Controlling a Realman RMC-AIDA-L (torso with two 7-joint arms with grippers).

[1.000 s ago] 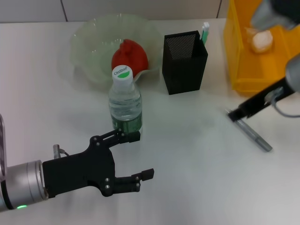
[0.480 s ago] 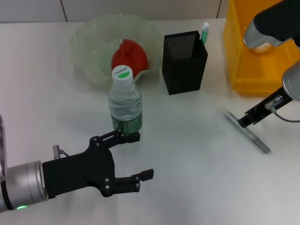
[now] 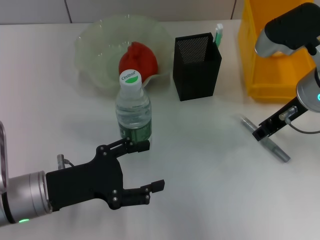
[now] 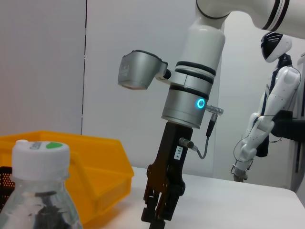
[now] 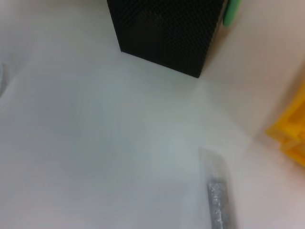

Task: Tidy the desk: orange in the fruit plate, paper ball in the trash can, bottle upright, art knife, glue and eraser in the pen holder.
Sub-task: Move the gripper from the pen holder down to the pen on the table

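Status, going by how things lie now:

- Bottle [image 3: 133,109]: upright on the worktop [image 3: 200,175], just in front of the plate [image 3: 95,55]. Looks done.
- Fruit: a red-orange piece [image 3: 138,58] sits in the plate. I take it as the orange, so done. It reads more red than orange.
- Holder [image 3: 196,65]: stands right of the plate. A green-tipped item [image 3: 218,34] pokes out at its far right corner, probably the glue, but I can't tell for sure. Eraser isn't visible anywhere, so it may already be inside, unconfirmed.
- Paper ball: not visible. The yellow bin [image 3: 270,60] at right is partly hidden by the right arm, so I can't confirm.
- Knife [image 3: 275,148]: grey, flat on the worktop, right of the holder and in front of the bin. Not yet stowed; this is the clear open item.

Tools:
- Right tool [image 3: 261,132]: low over the knife's middle, pointing down at it. It's part open; can't tell whether it touches the knife.
- Left tool [image 3: 147,167]: released, holding nothing, parked low just in front of the bottle.

Judgement: mostly done. Remaining is knife pickup and drop into the holder.
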